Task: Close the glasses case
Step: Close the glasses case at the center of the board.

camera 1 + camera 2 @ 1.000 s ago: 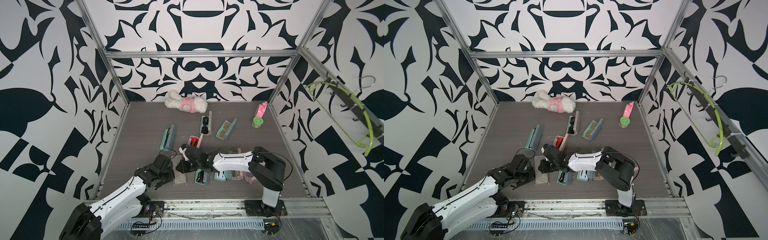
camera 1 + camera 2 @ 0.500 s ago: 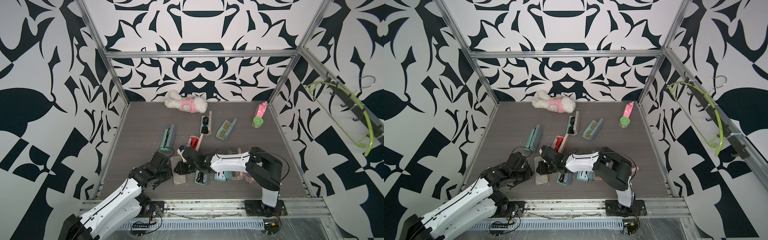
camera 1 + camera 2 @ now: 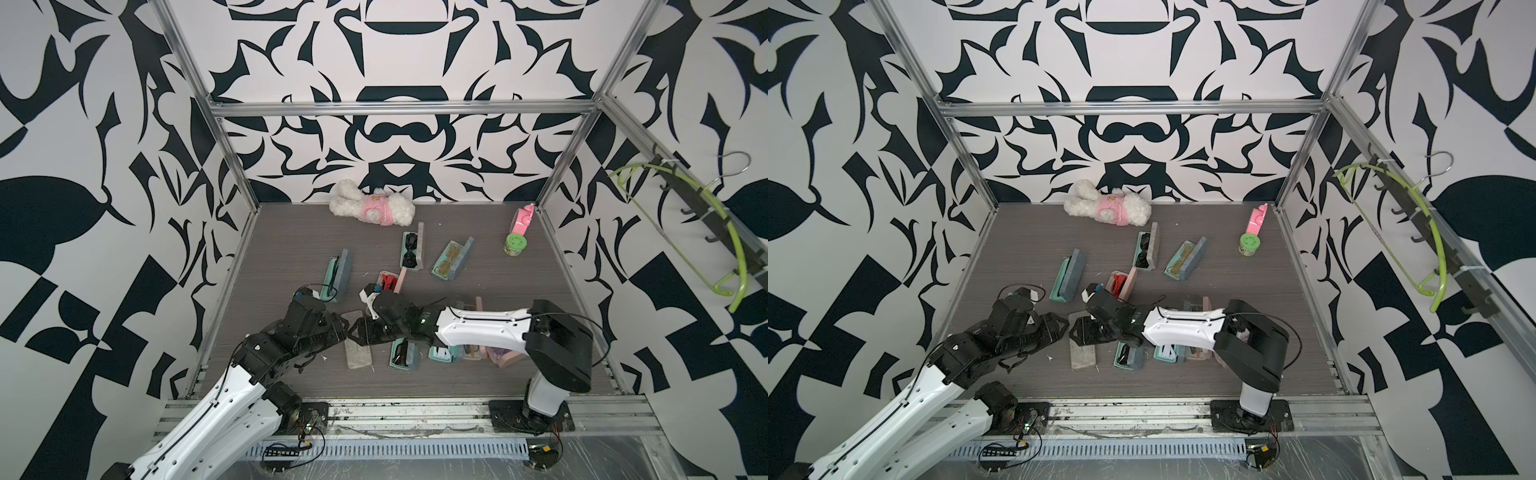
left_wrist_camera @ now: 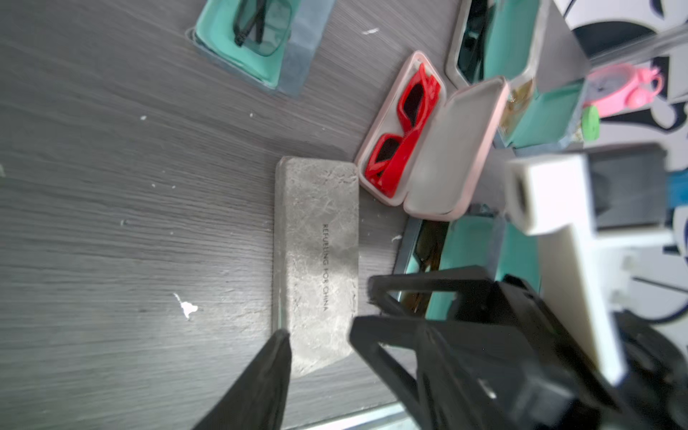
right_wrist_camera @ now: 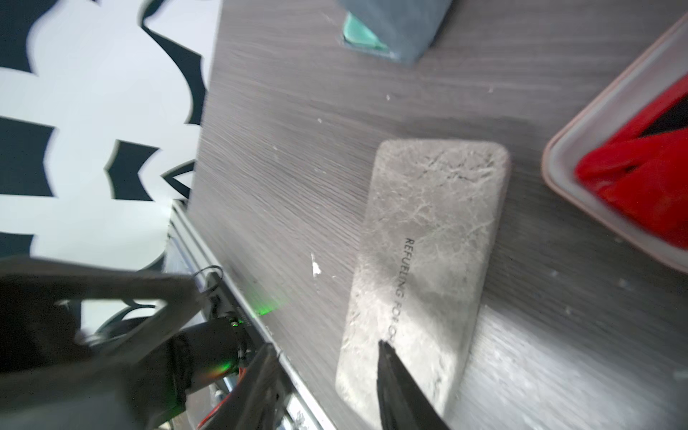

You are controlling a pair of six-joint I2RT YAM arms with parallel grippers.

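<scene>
- In both top views the table (image 3: 291,249) (image 3: 1025,249) is shut in on three sides by patterned walls on metal posts. The arms' rail runs along its near edge. Bare room lies along the whole left edge, in the far left corner, and along the right edge towards the near right corner.
- The left gripper (image 3: 337,328) and the right gripper (image 3: 358,331) meet tip to tip, low over the near left part, with little room between them.
- In the right wrist view the right gripper's fingers (image 5: 394,379) stand apart. One tip is over the grey case and nothing is clasped.
- Both of the left gripper's fingers (image 4: 268,372) show, standing apart, one tip at the case's long side.
- A plush toy (image 3: 372,208) lies at the far edge.
- The grey glasses case (image 3: 358,356) (image 4: 316,253) lies flat with its lid down, near the near edge and left of middle. Its contents are hidden.
- An open teal-lined case (image 3: 409,357) just beside it holds dark glasses.
- An open pink case (image 4: 446,156) by its far end holds red glasses (image 4: 405,137).
- Three more open cases stand mid-table. One (image 3: 344,272) holds thin-framed glasses, one (image 3: 420,249) black sunglasses, one (image 3: 465,255) amber glasses.
- Further cases on the near edge lie partly under the right arm, contents unclear.
- A green-lidded jar (image 3: 514,244) stands near the far right corner.
</scene>
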